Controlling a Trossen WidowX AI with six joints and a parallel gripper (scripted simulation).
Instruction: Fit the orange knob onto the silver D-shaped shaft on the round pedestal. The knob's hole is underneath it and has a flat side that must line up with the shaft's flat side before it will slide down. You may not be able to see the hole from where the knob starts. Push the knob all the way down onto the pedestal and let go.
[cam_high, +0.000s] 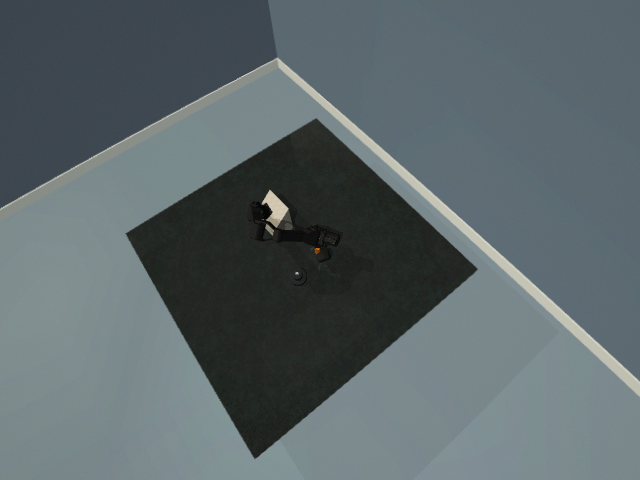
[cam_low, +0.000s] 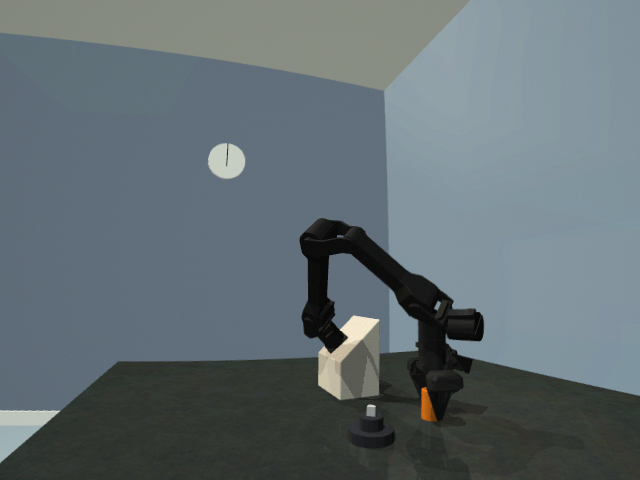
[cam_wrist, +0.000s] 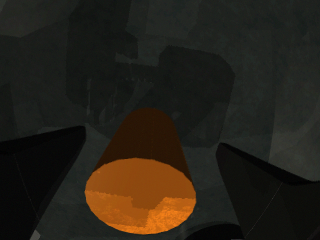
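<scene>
The orange knob (cam_high: 316, 251) (cam_low: 427, 405) (cam_wrist: 142, 195) stands upright on the dark table top, a plain cylinder with its round top up. Its underside and hole are hidden. My gripper (cam_low: 431, 408) (cam_wrist: 152, 142) is open and points down around the knob, one finger on each side; the wrist view shows gaps between knob and fingertips. The round black stepped pedestal (cam_high: 297, 282) (cam_low: 370, 437) stands a short way from the knob, and its edge shows at the bottom of the wrist view (cam_wrist: 215, 232). The silver shaft (cam_high: 296, 274) (cam_low: 371, 410) sticks up bare from it; its flat side is not clear.
A cream block (cam_high: 277, 207) (cam_low: 361, 361) with a sloping top stands behind the pedestal, and the base end of my black arm (cam_low: 379, 258) meets its slope. The dark table top (cam_high: 242, 335) (cam_low: 180, 413) has its edges well away from the knob.
</scene>
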